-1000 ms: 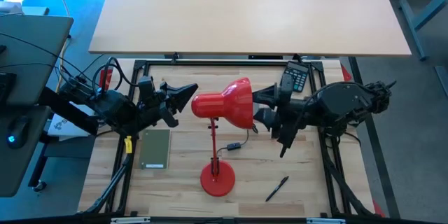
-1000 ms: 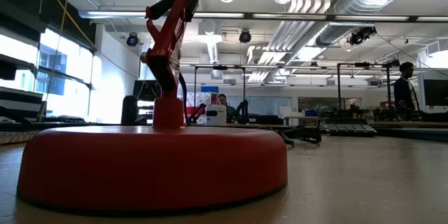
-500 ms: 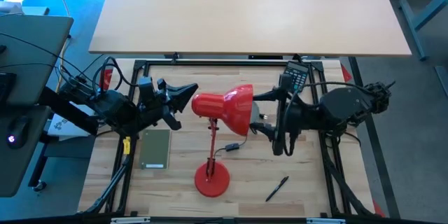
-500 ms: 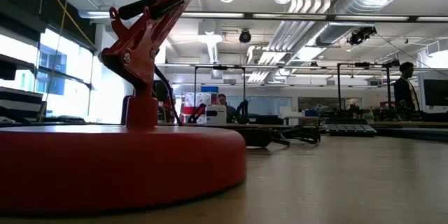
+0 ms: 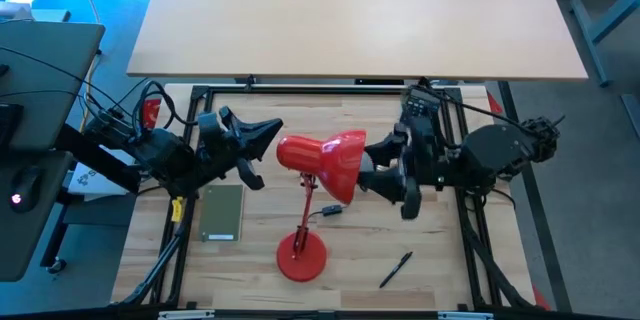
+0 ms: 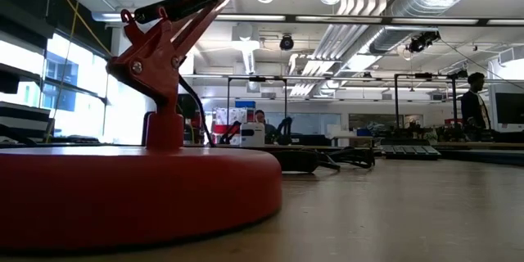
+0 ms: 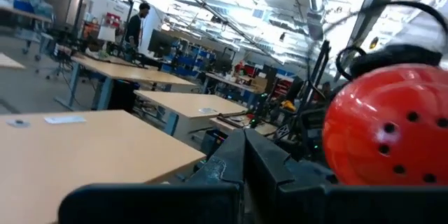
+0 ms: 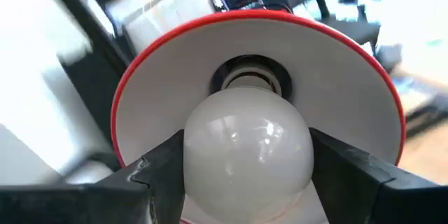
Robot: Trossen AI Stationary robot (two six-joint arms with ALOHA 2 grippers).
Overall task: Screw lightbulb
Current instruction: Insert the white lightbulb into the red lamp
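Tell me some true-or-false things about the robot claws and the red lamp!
1. The right claw holds the lightbulb inside the lamp shade. True.
2. The left claw is wide open. False: it is shut, next to the shade's narrow back end.
3. The lamp is blue. False: it is red.
4. A black pen lies on the table near the lamp base. True.
5. The bulb lies on the table. False: it sits at the socket in the shade.
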